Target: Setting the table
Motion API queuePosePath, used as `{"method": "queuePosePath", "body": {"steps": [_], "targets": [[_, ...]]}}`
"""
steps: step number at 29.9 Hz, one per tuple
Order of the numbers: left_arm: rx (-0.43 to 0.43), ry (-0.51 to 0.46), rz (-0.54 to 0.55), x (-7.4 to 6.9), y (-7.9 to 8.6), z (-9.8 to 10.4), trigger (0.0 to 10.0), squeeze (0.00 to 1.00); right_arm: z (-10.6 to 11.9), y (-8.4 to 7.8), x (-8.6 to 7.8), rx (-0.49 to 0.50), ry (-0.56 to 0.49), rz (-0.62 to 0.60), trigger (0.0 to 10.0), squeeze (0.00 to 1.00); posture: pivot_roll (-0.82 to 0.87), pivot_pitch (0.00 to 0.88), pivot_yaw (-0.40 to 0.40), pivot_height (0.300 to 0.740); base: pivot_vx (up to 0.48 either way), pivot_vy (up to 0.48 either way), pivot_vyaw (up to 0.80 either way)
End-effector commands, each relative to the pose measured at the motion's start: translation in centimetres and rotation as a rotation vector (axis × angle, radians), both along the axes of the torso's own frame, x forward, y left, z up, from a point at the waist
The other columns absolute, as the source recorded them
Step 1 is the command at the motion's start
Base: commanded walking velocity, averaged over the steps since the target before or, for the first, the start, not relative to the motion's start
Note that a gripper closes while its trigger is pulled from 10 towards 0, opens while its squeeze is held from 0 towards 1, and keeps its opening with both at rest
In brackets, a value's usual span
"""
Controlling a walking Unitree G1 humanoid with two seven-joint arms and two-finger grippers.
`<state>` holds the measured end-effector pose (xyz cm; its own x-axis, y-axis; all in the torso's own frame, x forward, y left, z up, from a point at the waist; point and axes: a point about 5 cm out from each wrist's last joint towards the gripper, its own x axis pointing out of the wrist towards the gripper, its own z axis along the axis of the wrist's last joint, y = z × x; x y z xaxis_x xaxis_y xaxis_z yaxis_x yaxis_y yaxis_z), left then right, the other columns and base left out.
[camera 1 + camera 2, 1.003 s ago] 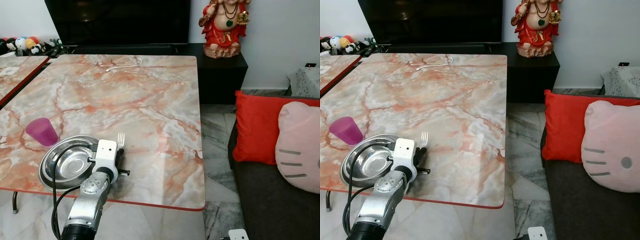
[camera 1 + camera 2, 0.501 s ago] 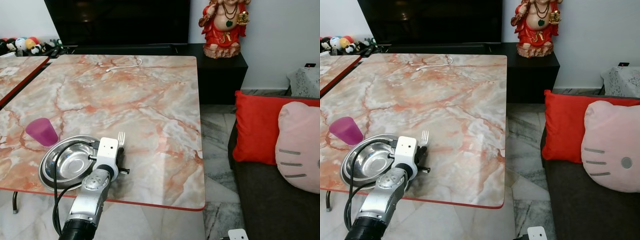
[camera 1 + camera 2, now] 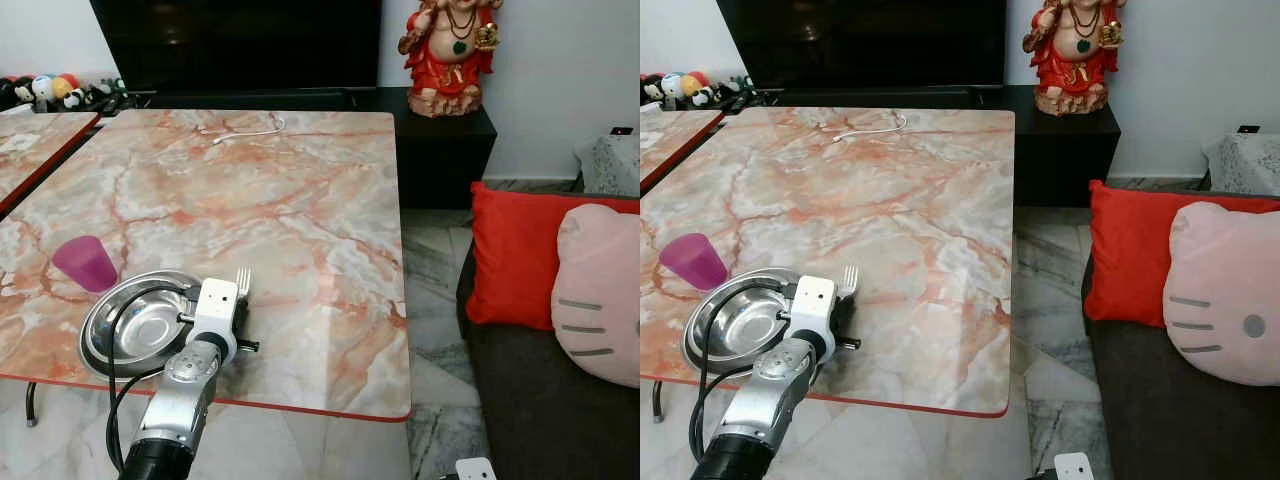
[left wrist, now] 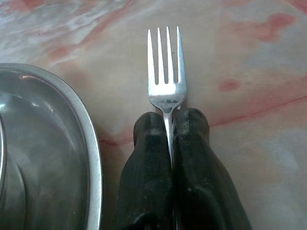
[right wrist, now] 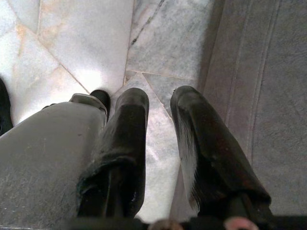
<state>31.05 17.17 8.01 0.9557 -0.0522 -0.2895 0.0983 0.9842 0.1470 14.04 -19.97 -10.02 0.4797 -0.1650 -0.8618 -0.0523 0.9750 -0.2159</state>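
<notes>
Two containers sit on the orange-veined marble table [image 3: 300, 200]: a round stainless steel bowl [image 3: 140, 325], nothing in it, near the front edge, and a translucent purple plastic cup [image 3: 85, 263] just beyond the bowl (contents cannot be told). Just beside the bowl's rim, the left gripper [image 4: 171, 125] has its black fingers pressed together on the neck of a silver metal fork [image 4: 165, 67], tines pointing away over the marble. The right gripper [image 5: 159, 103] hangs over the floor, fingers slightly spread
</notes>
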Motion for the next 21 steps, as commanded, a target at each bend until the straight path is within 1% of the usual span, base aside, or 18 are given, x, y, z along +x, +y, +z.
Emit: {"method": "queuePosePath", "body": {"steps": [1, 8, 11, 14, 15, 21], "targets": [[0.016, -0.006, 0.013, 0.17, 0.42, 0.19, 10.0, 0.31, -0.02, 0.22, 0.03, 0.004, -0.001, 0.008, 10.0, 0.0, -0.05, 0.01, 0.048, 0.74, 0.0, 0.0, 0.0], [0.016, -0.004, 0.014, 0.15, 0.36, 0.18, 10.0, 0.31, 0.0, 0.21, 0.07, 0.004, -0.003, 0.005, 10.0, 0.0, -0.05, 0.02, 0.046, 0.74, 0.0, 0.0, 0.0], [0.016, -0.004, 0.015, 0.14, 0.34, 0.18, 10.0, 0.35, 0.0, 0.18, 0.08, 0.002, -0.003, 0.003, 10.0, 0.0, -0.05, 0.024, 0.045, 0.74, 0.0, 0.0, 0.0], [0.016, -0.003, 0.016, 0.11, 0.31, 0.16, 10.0, 0.35, 0.01, 0.15, 0.08, 0.0, -0.003, 0.002, 10.0, 0.0, -0.05, 0.028, 0.045, 0.74, 0.0, 0.0, 0.0], [0.016, -0.003, 0.015, 0.11, 0.28, 0.16, 10.0, 0.39, 0.01, 0.13, 0.08, 0.0, -0.004, 0.001, 10.0, 0.0, -0.05, 0.029, 0.044, 0.74, 0.0, 0.0, 0.0], [0.018, -0.003, 0.014, 0.06, 0.2, 0.15, 10.0, 0.4, 0.03, 0.07, 0.09, -0.002, -0.004, 0.0, 10.0, 0.0, -0.05, 0.035, 0.042, 0.74, 0.0, 0.0, 0.0]]}}
